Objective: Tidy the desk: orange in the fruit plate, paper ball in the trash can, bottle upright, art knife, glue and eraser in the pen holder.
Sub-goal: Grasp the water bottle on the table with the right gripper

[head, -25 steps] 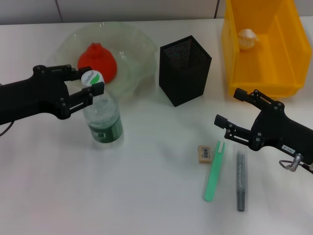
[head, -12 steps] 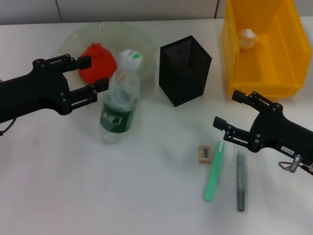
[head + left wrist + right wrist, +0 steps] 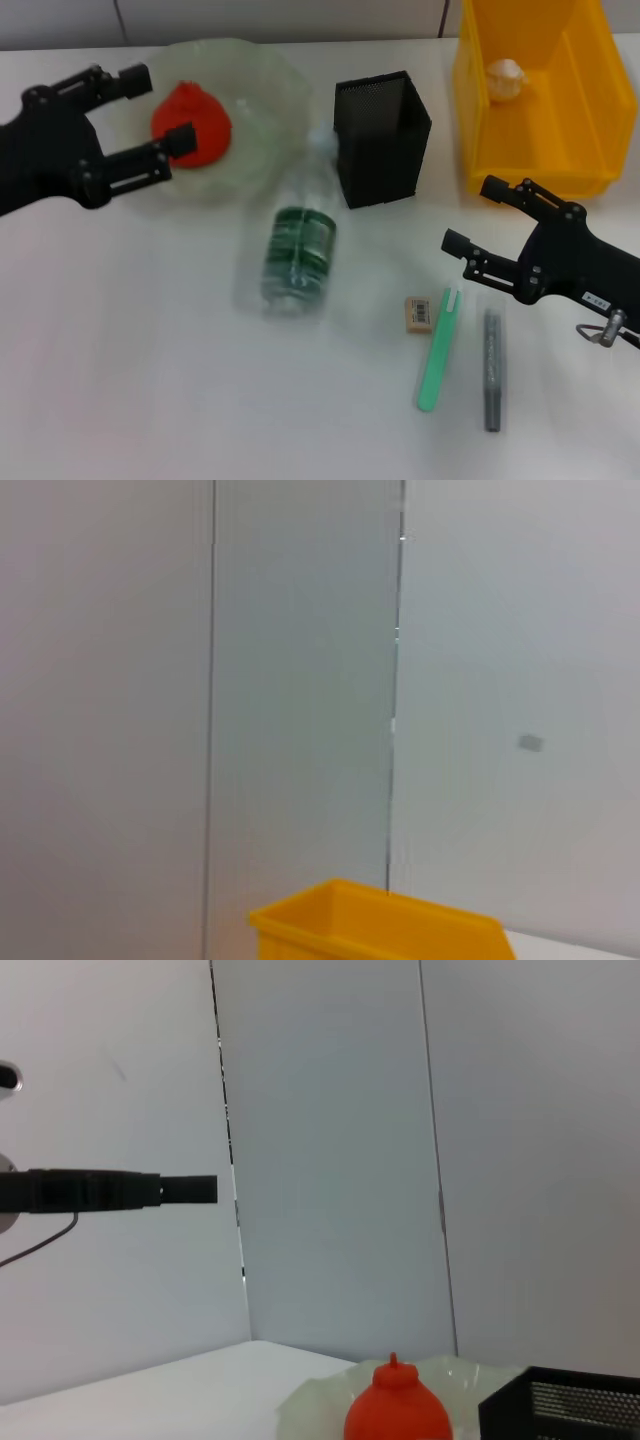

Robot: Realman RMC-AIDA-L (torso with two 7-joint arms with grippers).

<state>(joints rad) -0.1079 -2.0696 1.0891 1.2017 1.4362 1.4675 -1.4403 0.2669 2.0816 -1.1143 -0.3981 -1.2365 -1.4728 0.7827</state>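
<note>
The bottle [image 3: 298, 250] lies on its side on the table, its cap end toward the pen holder [image 3: 380, 140]. My left gripper [image 3: 163, 108] is open at the far left, beside the orange [image 3: 192, 125] that sits in the fruit plate [image 3: 265, 80]. The paper ball [image 3: 504, 78] rests in the yellow trash can [image 3: 470, 120]. The eraser [image 3: 418, 313], green art knife [image 3: 437, 350] and grey glue stick [image 3: 491, 370] lie side by side near the front right. My right gripper [image 3: 470, 213] hangs open just above and right of them, holding nothing.
The right wrist view shows the orange [image 3: 397, 1410], the plate [image 3: 310, 1405] and a corner of the pen holder [image 3: 570, 1405], with the left arm [image 3: 100, 1190] farther off. The left wrist view shows only the trash can [image 3: 380, 925] and a wall.
The bottle, upright in my left gripper a second ago, tipped to the right and now lies flat. My left gripper let go and drew back to the far left. The right arm barely moved.
</note>
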